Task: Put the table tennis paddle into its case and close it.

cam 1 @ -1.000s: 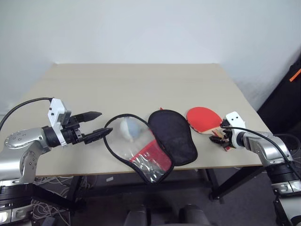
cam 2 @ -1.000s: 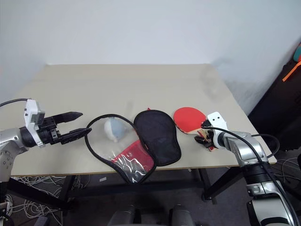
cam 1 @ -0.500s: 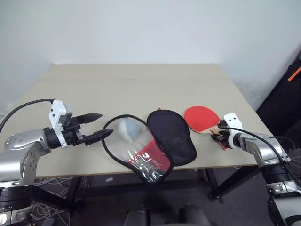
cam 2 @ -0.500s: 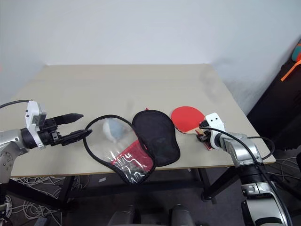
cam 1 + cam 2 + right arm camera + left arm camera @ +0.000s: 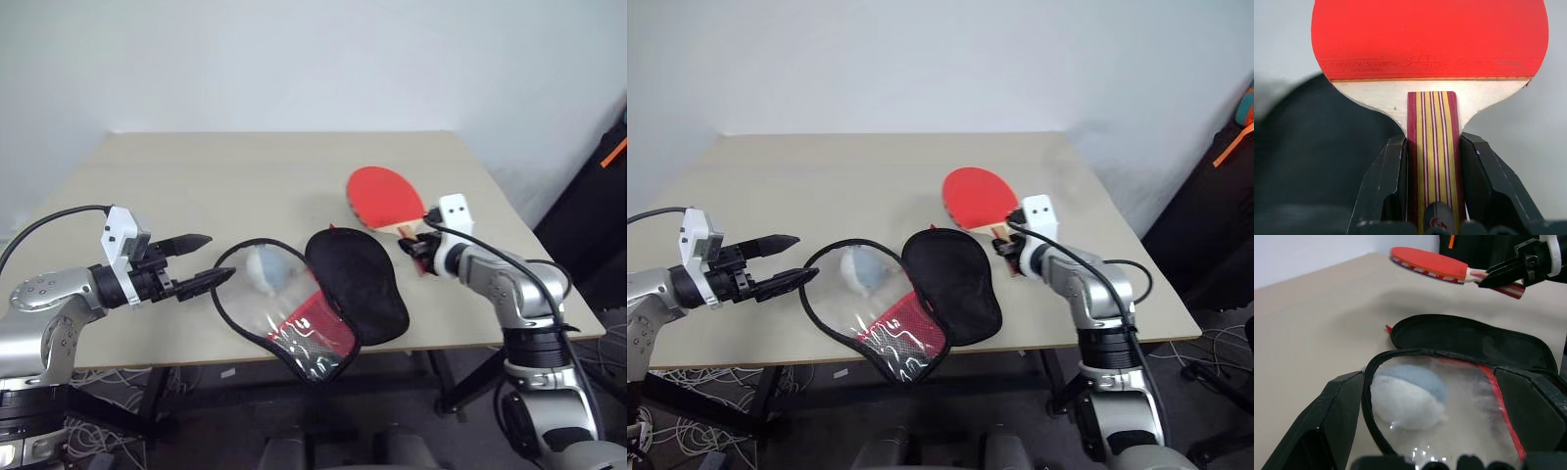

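You're mid-carry: your right pincer (image 5: 423,253) pinches the striped handle of the round red-rubber paddle (image 5: 385,196), lifted above the beige desk (image 5: 245,176) beside the open red-and-black zip case (image 5: 313,304). Left pincer (image 5: 201,262) sits spread at the case's rim. Next, angle the blade into the opening.

From our head we look down over the tabletop (image 5: 245,176); both wrist views, looking close along their tools, share the paddle (image 5: 1427,265).
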`<state>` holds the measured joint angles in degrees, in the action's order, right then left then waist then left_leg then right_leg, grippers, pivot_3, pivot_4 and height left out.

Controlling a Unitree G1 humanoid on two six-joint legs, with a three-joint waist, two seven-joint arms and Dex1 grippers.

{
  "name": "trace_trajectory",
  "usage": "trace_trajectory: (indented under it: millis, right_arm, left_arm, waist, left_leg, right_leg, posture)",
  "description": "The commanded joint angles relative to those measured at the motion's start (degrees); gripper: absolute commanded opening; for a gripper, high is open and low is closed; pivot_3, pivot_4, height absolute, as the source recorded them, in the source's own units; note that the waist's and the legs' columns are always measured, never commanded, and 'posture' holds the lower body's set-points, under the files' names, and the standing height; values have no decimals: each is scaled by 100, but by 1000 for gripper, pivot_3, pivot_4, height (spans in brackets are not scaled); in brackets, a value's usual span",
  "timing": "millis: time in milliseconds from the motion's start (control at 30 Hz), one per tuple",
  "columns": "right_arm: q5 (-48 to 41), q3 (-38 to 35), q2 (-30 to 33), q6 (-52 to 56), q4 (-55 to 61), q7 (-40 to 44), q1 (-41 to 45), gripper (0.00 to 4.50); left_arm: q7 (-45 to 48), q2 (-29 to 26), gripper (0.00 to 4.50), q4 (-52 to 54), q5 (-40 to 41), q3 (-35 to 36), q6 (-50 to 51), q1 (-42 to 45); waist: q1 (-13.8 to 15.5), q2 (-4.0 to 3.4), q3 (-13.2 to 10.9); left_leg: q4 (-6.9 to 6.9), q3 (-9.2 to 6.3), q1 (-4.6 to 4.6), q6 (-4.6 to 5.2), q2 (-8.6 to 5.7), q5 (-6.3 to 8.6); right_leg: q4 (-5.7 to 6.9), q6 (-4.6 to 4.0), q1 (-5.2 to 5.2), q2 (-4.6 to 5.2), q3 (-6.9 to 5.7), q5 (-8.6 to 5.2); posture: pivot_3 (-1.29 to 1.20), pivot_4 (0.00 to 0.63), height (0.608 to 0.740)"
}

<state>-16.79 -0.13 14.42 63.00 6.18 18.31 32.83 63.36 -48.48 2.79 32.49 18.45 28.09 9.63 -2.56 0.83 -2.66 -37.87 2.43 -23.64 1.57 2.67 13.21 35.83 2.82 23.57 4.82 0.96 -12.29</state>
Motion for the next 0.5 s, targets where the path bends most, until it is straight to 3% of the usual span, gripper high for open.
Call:
trace_trajectory:
  millis: [33,500]
  right_arm:
    - [6,63,-223,502,724,-407,17,1175]
    - [-24,634,-546,1431,1418,-710,-880,1175]
  left_arm:
    - [-31,-50,4500,168,81,112,-68,92]
    - [51,-88,4500,98,66,44,-57,133]
  waist:
    - [9,0,0]
    - [-2,0,0]
  left_leg:
    - [-1,-1,-3,0,-1,0]
    - [3,2,-3,-17,0,8]
  right_leg:
    - [-1,0,0,2,-1,0]
    - [-1,-1,5,2,-3,0]
  posture:
    - [0,0,740]
    - [0,0,740]
